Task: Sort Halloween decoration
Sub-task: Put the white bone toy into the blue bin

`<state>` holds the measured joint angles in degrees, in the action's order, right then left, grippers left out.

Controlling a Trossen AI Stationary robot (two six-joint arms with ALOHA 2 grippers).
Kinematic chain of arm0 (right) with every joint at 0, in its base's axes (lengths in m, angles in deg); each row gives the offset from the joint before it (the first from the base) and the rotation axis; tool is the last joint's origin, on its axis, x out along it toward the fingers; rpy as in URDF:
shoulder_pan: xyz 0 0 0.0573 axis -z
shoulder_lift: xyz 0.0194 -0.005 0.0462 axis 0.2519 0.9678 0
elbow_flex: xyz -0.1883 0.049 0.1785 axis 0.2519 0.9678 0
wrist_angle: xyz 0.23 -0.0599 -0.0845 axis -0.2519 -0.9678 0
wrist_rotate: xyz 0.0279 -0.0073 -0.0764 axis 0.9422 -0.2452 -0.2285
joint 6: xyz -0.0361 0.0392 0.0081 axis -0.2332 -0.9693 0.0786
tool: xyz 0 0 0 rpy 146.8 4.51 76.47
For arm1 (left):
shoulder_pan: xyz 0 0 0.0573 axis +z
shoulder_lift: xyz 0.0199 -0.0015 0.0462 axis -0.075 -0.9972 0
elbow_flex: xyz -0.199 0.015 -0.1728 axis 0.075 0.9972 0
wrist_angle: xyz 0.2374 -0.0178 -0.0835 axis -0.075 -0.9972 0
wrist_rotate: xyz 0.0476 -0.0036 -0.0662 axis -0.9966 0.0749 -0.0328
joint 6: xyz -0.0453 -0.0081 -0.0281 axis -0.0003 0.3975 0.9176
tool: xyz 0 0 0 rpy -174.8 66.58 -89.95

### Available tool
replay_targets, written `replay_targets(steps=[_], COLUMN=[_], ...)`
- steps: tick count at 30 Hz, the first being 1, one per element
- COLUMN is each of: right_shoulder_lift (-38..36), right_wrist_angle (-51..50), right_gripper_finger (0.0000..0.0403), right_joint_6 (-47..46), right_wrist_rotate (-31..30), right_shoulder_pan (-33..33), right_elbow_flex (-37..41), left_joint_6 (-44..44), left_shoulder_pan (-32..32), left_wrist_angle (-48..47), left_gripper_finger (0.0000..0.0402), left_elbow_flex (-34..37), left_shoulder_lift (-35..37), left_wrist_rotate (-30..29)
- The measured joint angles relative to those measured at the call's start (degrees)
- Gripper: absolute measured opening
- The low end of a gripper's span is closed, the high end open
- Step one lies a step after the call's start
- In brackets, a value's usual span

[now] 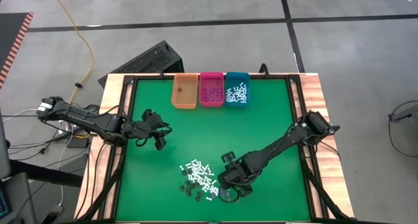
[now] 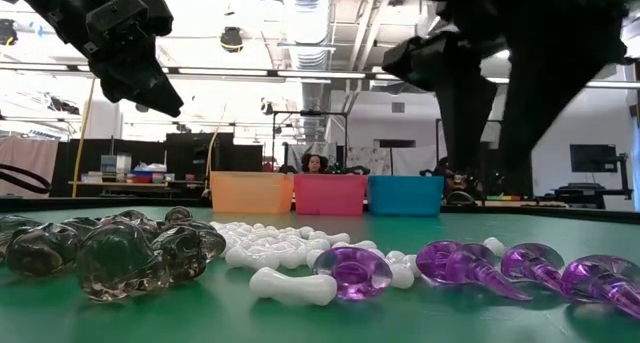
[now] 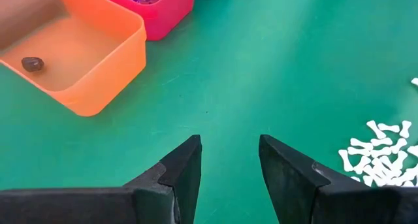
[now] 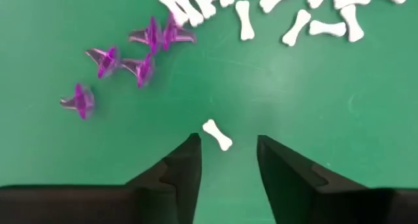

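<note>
Sorting's partway: bins partly filled, pile remains. My right gripper is released over a white bone; left gripper idle, released.

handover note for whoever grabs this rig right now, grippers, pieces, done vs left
Left gripper: open, empty, hovering over bare green mat on the table's left side.
Right gripper: open, low over the pile near the front edge, one small white plastic bone lying just ahead of its fingertips, not gripped.
Bins at the back: orange plastic bin holds one dark piece, pink bin has purple pieces, teal bin has white bones.
Left to sort: the loose pile of white bones, purple spiked bits and dark translucent lumps.
</note>
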<state>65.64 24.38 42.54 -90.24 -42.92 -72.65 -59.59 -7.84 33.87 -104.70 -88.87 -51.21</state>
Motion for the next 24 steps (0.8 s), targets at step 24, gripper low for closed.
replay_targets(steps=[24], right_shoulder_lift=[4.5], right_wrist_angle=[6.0], right_gripper_finger=[0.0176], right_joint_6=[1.3], right_wrist_rotate=[-2.0], right_shoulder_pan=[-1.3], right_elbow_flex=[4.7], left_joint_6=[-0.2], left_shoulder_pan=[0.0], left_wrist_angle=[-0.5], left_gripper_finger=[0.0144], left_elbow_flex=[0.0], left_shoulder_lift=[0.0], left_wrist_rotate=[-1.5])
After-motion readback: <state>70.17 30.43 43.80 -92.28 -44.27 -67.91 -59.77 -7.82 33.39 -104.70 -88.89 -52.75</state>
